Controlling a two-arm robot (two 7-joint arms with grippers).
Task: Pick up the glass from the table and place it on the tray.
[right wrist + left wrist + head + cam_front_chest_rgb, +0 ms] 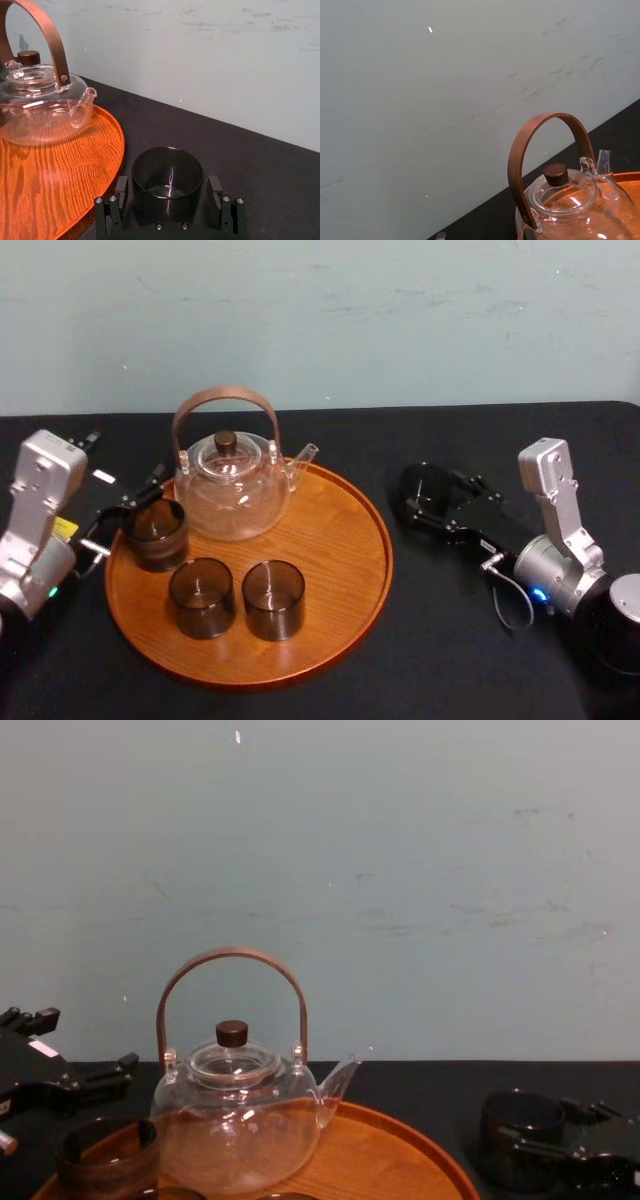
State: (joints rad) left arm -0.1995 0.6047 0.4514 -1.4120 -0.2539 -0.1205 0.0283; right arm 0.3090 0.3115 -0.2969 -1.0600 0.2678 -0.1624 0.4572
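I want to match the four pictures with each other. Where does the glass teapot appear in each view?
Head view: the glass teapot at the wooden tray's back left, near the left gripper.
Left wrist view: teapot close up, its handle arching against the wall.
Right wrist view: teapot on the tray, beyond the right gripper, open around a dark glass.
Chest view: teapot low, left of centre.
Shared landmark: its curved brown handle.

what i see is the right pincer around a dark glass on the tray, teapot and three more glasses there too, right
Not quite: the glass inside the right pincer stands on the table beside the tray, as the right wrist view shows. The teapot and three more glasses are on the tray.
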